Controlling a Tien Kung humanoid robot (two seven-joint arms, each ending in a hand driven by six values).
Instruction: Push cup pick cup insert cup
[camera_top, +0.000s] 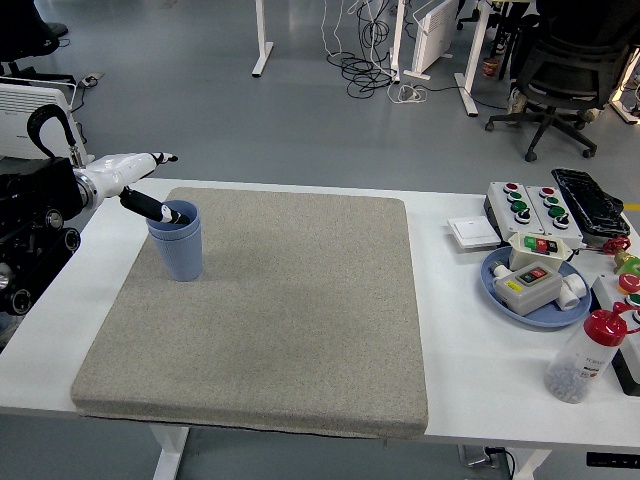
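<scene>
Two blue cups (177, 243) stand nested, one fully inside the other, upright on the grey mat (270, 310) near its far left corner. My left hand (145, 186) comes in from the left edge, just above and left of the cups' rim. Its fingers are spread; one dark fingertip (172, 215) rests at the rim and the others point away. It holds nothing. The right arm is out of view.
At the right of the white table (470, 330) stand button boxes (525, 205), a blue plate (537, 285) with switch boxes, a white switch (471, 232) and a red-capped bottle (585, 357). Office chairs and cables lie on the floor beyond.
</scene>
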